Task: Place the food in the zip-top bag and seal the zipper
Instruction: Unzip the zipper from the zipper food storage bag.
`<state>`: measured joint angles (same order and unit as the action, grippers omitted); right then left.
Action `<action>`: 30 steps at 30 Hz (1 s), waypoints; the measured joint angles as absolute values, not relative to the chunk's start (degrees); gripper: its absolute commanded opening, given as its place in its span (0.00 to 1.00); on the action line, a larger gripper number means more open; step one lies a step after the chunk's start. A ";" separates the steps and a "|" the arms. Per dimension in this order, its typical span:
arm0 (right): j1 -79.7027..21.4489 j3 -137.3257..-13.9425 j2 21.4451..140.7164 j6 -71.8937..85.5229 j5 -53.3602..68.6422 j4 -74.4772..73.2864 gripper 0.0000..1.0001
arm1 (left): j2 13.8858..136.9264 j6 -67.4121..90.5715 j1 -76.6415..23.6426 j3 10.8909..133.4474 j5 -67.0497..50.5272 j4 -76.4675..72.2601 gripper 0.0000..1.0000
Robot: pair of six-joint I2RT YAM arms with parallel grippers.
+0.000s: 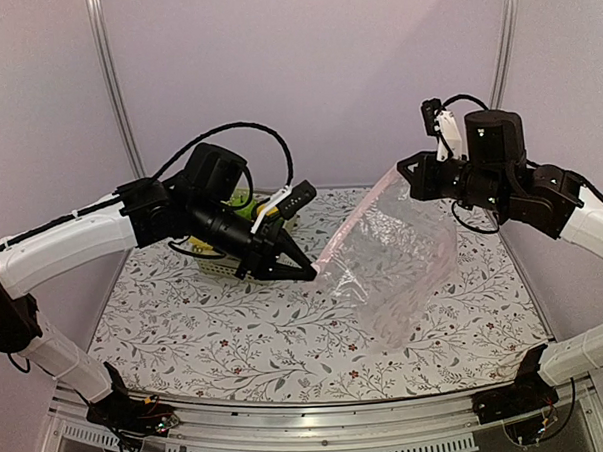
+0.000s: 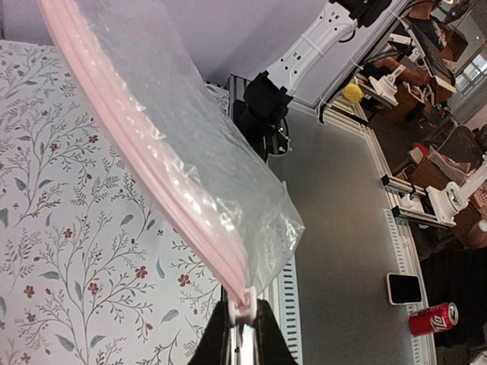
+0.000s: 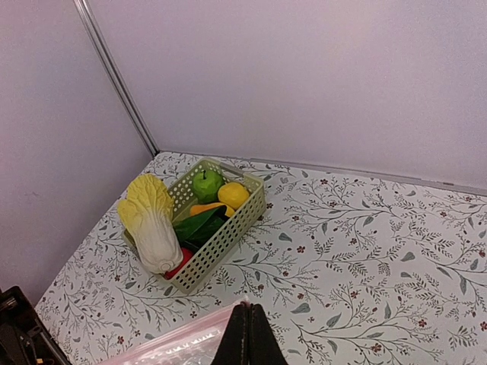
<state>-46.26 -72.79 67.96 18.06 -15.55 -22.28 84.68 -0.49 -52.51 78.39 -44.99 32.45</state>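
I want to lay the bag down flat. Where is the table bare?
Bare: the near strip of table before the hanging bag, and the stretch along the back wall, right of the basket. Crowded: the far-left corner, with basket and left gripper.

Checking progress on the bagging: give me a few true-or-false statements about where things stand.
1. The zip-top bag holds no food. True.
2. The green apple is inside the bag. False: it sits in the basket.
3. The left end effector and the right end effector each grip the zipper. True.
4. The basket stands on the right arm's side. False: it is at the far left.
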 measured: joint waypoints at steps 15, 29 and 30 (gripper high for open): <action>-46.00 -72.79 65.52 17.96 -15.70 -22.46 0.00 | 84.68 -0.62 -52.71 78.50 -45.04 32.77 0.24; -48.07 -72.79 68.82 9.52 17.10 -17.26 0.00 | 79.37 3.49 -53.23 76.36 -38.52 30.11 0.85; -48.21 -72.79 69.17 9.10 19.20 -17.15 0.00 | 78.50 3.73 -53.19 75.99 -38.09 29.34 0.83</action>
<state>-48.21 -72.79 69.17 9.10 19.20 -17.15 78.50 3.73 -53.19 75.99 -38.09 29.34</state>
